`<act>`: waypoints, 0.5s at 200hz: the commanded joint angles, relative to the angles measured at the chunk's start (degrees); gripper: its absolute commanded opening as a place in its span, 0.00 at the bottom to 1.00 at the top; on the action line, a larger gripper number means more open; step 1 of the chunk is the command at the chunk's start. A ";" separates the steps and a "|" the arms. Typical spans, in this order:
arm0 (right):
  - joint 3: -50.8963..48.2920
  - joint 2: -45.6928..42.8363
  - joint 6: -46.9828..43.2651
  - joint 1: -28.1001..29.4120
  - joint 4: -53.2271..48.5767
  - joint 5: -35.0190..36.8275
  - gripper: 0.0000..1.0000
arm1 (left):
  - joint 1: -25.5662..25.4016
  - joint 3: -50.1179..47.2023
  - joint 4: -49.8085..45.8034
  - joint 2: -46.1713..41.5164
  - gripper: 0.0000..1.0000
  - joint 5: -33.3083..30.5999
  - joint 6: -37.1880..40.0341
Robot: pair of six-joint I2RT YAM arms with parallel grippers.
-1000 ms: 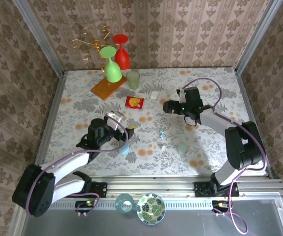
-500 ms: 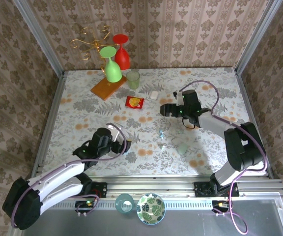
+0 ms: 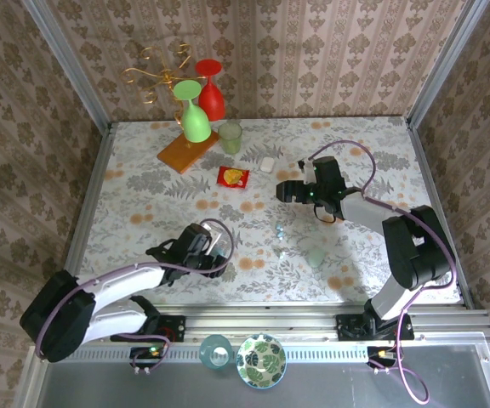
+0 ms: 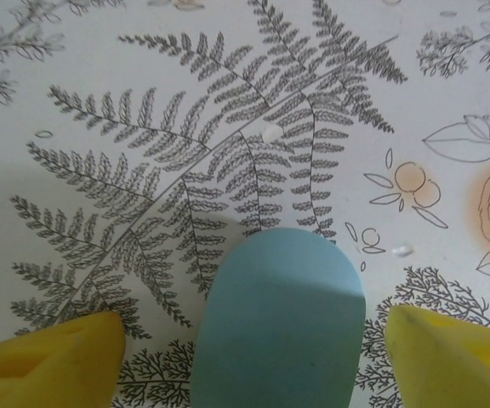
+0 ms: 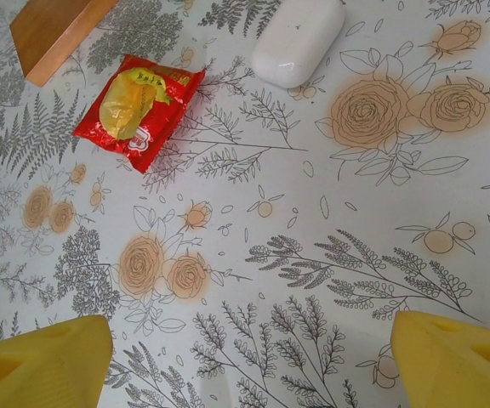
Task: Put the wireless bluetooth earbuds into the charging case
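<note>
1. Closest to me, the left gripper hangs right over the charging case. Its jaws are open, with one yellow finger on each side of the case. A bit of surface shows in each gap, so it is not holding the case.
2. The case lies flat on the flowery surface. I can see just its smooth blue top, so I think the lid is shut.
3. A little past the case and off to its right lie the earbuds. They are two tiny pale bits, a little apart from each other, out on the surface. Neither one is in the case.
4. Farther back and to the right of the case, past the earbuds, is the right gripper. Its jaws are wide open with nothing between them.
5. Far behind the case sit a red snack packet, a white oval thing and a wooden board. They are not part of this job.
6. I think the job has hardly begun. The case needs to be held and opened. Then both earbuds must be picked up and put inside.
</note>
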 commanded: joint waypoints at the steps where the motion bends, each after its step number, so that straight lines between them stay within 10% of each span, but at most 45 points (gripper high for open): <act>1: 1.10 0.62 -0.32 0.33 1.15 -0.21 0.86 | -0.56 2.13 -2.26 0.79 0.74 -0.41 -1.50; 37: 1.31 0.82 -0.18 0.25 1.01 -0.08 0.86 | -0.59 2.22 -2.20 0.93 0.57 -0.01 -1.24; 100: 1.49 0.69 0.08 0.35 0.92 0.01 0.86 | -0.60 2.82 -4.36 1.66 0.63 -0.24 -3.11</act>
